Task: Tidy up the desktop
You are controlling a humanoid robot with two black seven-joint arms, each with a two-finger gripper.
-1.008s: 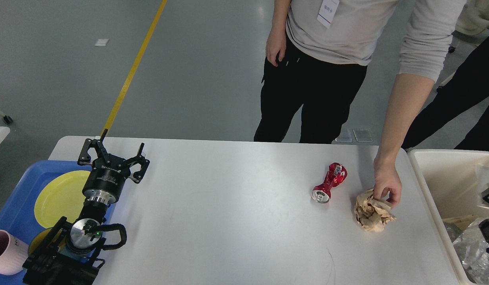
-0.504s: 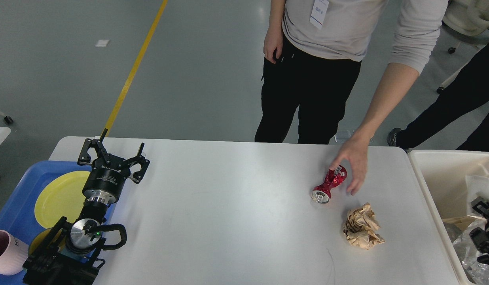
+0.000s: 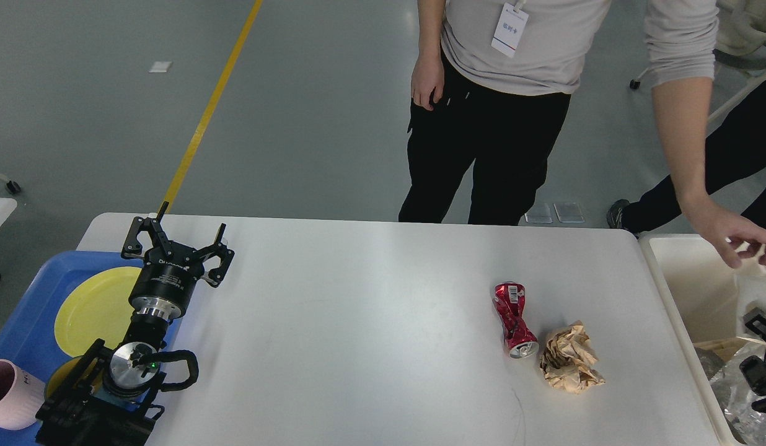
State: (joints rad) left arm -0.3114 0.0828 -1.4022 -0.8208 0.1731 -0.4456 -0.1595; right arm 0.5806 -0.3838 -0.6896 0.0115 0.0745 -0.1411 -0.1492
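The white desktop (image 3: 358,322) fills the middle of the head view. A crushed red can (image 3: 513,319) lies on its right part, and a crumpled ball of brown paper (image 3: 570,366) lies just right of the can's near end. My left gripper (image 3: 175,238) is open and empty at the desktop's far left edge, far from both. My right gripper (image 3: 761,365) shows only as dark parts at the right edge over the cream bin; its fingers cannot be told apart.
A blue tray (image 3: 23,316) at the left holds a yellow plate (image 3: 95,306); a pink cup (image 3: 5,396) stands at its near end. A cream bin (image 3: 686,272) with rubbish stands at the right. A person stands behind the desktop, hand (image 3: 733,238) over the bin.
The person let go of the paper ball, moved the can nearer and turned it beside the paper, then drew the hand back over the bin. My left arm has not moved.
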